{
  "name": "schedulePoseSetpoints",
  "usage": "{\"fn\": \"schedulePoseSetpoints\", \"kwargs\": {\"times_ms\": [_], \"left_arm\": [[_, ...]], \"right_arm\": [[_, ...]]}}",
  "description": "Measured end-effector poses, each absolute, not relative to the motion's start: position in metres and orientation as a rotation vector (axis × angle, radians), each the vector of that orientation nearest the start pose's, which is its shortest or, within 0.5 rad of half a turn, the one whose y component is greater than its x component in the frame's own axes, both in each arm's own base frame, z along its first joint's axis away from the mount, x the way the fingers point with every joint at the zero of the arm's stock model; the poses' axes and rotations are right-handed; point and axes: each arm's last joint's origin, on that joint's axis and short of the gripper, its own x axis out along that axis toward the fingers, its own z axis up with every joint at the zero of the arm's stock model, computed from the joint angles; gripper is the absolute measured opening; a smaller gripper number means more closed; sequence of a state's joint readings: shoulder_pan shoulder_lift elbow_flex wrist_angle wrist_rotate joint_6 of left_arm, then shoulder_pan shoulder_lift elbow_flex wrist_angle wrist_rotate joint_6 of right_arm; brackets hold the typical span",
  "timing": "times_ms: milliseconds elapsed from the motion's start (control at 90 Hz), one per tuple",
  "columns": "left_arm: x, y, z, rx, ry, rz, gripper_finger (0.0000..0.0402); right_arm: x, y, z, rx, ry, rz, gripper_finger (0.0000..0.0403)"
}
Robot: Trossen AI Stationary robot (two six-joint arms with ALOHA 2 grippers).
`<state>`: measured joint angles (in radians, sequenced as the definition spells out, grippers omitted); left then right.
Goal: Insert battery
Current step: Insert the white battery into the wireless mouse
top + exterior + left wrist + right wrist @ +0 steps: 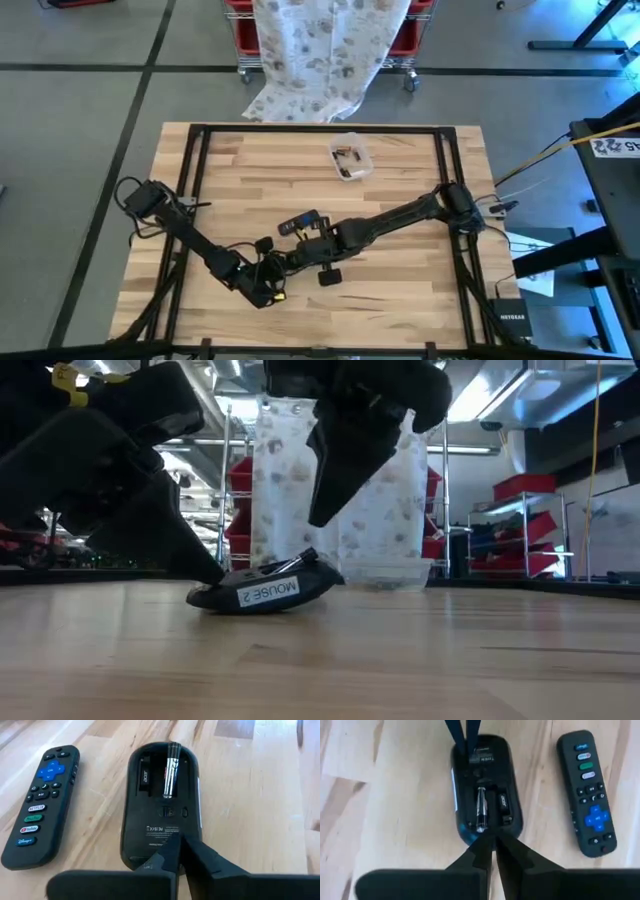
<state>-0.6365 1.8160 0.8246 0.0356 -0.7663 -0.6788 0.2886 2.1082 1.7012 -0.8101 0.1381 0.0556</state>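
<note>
— Closest to each wrist lens: what are the grippers doing?

— Your left gripper (177,837) has its fingers pressed together with nothing between them, tips at one end of the mouse. Your right gripper (490,837) is closed and empty too, at the opposite end. From table height, the right one hangs just above the mouse and the left one reaches down beside it.

— And around them?

— You have a pale butcher-block table (250,795) of jointed planks, smooth and matte. Just beside the mouse lies a slim black remote (42,805), parallel to it, with a blue pad and coloured buttons. It plays no part.

— Where does the mouse sit?

— Your mouse (160,825) is belly-up between the two grippers, near the middle of the table towards the near edge. It is a rounded shell of dull black plastic with its battery bay open.

— Where is the battery?

— Your battery (170,770) is a thin glossy cylinder lying in that bay. Its long axis runs along the mouse, in line from one gripper to the other. The end towards the right gripper looks lifted, not fully seated.

— Which arm moves next?

— I'd say your right: it is nearer the raised end and can press down. The shell may slide, so brace it with your left.
</note>
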Motion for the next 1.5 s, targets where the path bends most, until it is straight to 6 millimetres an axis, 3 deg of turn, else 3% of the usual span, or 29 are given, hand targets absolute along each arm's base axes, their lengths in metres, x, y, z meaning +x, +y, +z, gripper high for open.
{"fn": "schedulePoseSetpoints", "kwargs": {"times_ms": [533, 700, 1033, 1500], "left_arm": [[0.269, -0.174, 0.115, -0.041, 0.635, 0.346, 0.0001], [0.269, -0.174, 0.115, -0.041, 0.635, 0.346, 0.0001], [0.269, -0.175, 0.115, -0.048, 0.645, 0.335, 0.0001], [0.269, -0.175, 0.115, -0.047, 0.647, 0.331, 0.0001]], "right_arm": [[0.431, 0.125, 0.170, -0.192, 1.211, 0.145, 0.0007], [0.431, 0.125, 0.170, -0.200, 1.208, 0.148, 0.0007], [0.426, 0.122, 0.191, -0.213, 1.167, 0.106, 0.0007], [0.426, 0.121, 0.189, -0.228, 1.178, 0.070, 0.0007]]}}
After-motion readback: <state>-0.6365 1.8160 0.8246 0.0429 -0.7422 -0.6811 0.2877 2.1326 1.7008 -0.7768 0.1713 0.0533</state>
